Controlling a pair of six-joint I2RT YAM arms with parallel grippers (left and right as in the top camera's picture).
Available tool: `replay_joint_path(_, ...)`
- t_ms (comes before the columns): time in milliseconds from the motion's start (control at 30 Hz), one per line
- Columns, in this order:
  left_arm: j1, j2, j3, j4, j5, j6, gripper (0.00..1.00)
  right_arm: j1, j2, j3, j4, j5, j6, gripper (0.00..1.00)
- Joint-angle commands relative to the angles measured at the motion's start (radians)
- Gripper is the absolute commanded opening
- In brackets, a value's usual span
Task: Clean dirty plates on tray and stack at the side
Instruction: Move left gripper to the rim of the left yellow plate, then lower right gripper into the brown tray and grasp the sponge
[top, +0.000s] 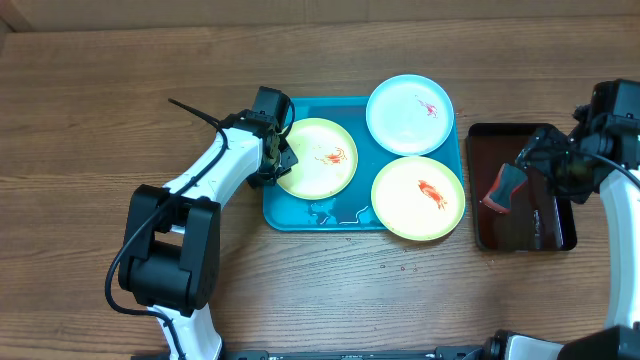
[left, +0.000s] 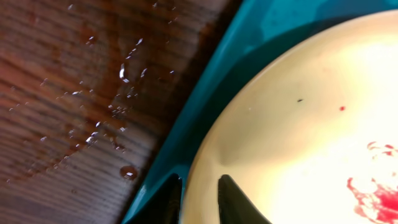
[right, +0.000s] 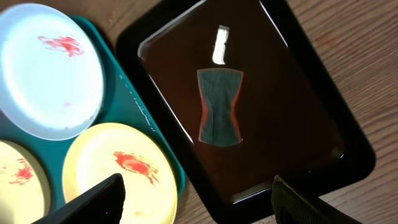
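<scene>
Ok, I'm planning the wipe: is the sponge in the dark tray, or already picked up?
In the tray: the sponge lies flat on the dark tray, the right pincer open above it, not touching.

Three plates (top: 318, 157) crowd the tray (top: 300, 216), leaving its near left part and a far left strip bare; the left arm (top: 215, 165) blocks its left rim, the dark tray (top: 482, 238) flanks its right; the tabletop (top: 110, 90) lies open along its far edge

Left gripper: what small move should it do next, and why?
Probably close its fingers on the left plate's rim. The left gripper has one finger on each side of its rim, nearly closed, but the grip is not yet made; the red smear is not yet cleaned.
</scene>
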Motion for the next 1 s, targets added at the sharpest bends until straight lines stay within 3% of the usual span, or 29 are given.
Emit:
replay_joint_path(0, -0.012, 0.011, -0.031, 0.019, -0.020, 0.034, 0.29, -0.001, 0.032, -0.010, 0.006, 0.005, -0.019, 0.77)
replay_joint_path(400, -0.013, 0.039, -0.066, 0.097, -0.008, 0.033, 0.21, -0.001, 0.036, -0.010, 0.005, 0.005, -0.026, 0.77)
replay_joint_path(533, -0.013, 0.068, -0.068, 0.096, -0.008, 0.034, 0.04, -0.001, 0.036, -0.010, 0.006, 0.005, -0.025, 0.76)
replay_joint_path(800, -0.013, 0.064, -0.049, 0.080, -0.016, 0.101, 0.04, -0.001, 0.048, -0.058, 0.047, 0.013, 0.023, 0.64)
replay_joint_path(967, -0.012, 0.048, -0.030, 0.034, -0.016, 0.124, 0.04, -0.001, 0.088, -0.106, 0.102, 0.013, 0.027, 0.63)
